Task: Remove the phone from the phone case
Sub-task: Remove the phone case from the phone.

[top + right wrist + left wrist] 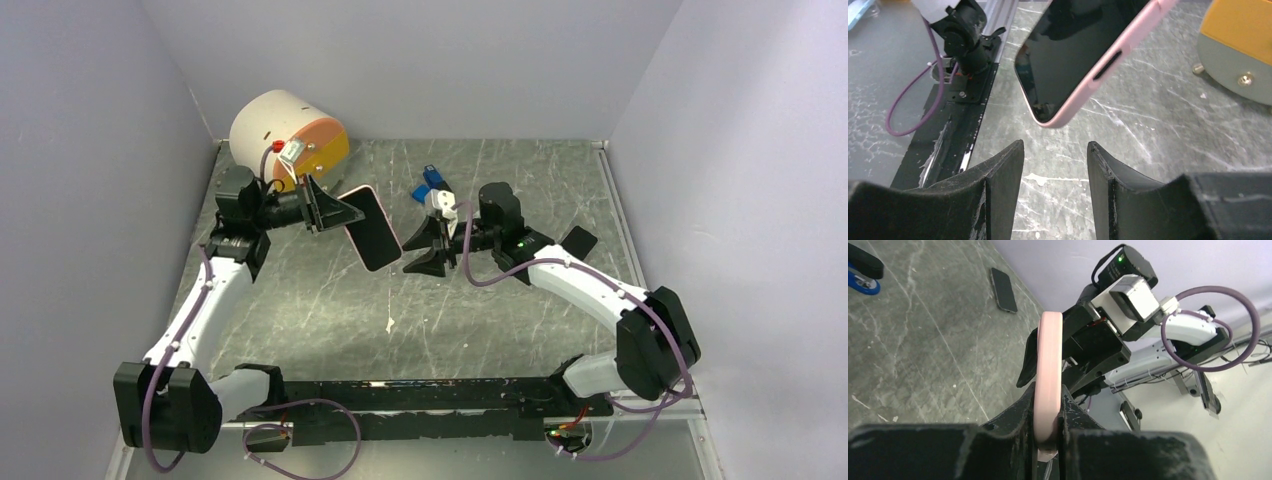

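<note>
A pink phone case (368, 228) hangs tilted above the table, and my left gripper (335, 212) is shut on its upper end. In the left wrist view the case's pink edge (1049, 370) runs straight up between the jaws of the left gripper (1048, 390). The phone's glossy black face (1073, 45) fills the case (1128, 45). My right gripper (432, 250) stands just right of the case's lower end. In its own view the right gripper (1054, 150) is open with nothing in it. The case's bottom corner hangs a little beyond the fingertips, not touching them.
A white and orange cylinder (290, 135) lies at the back left, behind the left gripper. A blue stapler (432, 180) sits behind the right gripper. A flat dark phone-like slab (578, 241) lies on the table behind the forearm of the right arm.
</note>
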Available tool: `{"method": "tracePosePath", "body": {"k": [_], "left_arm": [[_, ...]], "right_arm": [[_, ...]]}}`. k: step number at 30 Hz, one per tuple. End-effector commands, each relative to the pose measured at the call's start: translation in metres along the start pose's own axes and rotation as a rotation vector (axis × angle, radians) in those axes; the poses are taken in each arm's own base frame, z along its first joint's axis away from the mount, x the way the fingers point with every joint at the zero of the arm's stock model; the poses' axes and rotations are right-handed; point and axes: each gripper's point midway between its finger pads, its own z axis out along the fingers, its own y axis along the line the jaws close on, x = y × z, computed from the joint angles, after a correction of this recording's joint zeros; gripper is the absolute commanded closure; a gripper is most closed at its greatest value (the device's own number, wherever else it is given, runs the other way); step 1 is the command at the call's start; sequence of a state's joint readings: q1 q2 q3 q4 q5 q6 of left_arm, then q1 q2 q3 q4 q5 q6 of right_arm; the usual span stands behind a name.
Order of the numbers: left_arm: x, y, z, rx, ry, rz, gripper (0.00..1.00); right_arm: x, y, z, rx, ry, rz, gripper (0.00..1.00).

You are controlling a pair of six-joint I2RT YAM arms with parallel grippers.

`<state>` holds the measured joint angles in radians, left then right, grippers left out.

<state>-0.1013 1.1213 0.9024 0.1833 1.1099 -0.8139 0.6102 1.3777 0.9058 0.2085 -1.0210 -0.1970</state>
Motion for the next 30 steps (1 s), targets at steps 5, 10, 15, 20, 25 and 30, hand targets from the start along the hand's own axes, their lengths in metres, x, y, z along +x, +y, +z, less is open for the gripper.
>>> {"method": "tracePosePath", "body": {"k": [5, 10, 15, 20, 25, 30], "left_arm": [[-0.005, -0.034, -0.006, 0.116, 0.081, 0.164, 0.97], [-0.002, -0.036, -0.007, 0.125, 0.106, 0.187, 0.97], [0.001, -0.039, -0.009, 0.144, 0.12, 0.189, 0.97], [0.002, -0.043, -0.01, 0.15, 0.122, 0.194, 0.97], [0.001, -0.046, -0.01, 0.154, 0.118, 0.174, 0.97], [-0.001, -0.047, -0.007, 0.155, 0.121, 0.105, 0.97]], "right_arm": [[-0.043, 0.022, 0.008, -0.141, -0.06, -0.155, 0.5], [-0.047, 0.028, 0.014, -0.182, -0.054, -0.185, 0.52], [-0.047, 0.028, 0.016, -0.208, -0.047, -0.208, 0.58], [-0.047, 0.029, 0.018, -0.22, -0.046, -0.22, 0.65], [-0.043, 0.029, 0.019, -0.23, -0.038, -0.25, 0.73], [-0.035, 0.03, 0.022, -0.245, -0.019, -0.291, 0.88]]}}
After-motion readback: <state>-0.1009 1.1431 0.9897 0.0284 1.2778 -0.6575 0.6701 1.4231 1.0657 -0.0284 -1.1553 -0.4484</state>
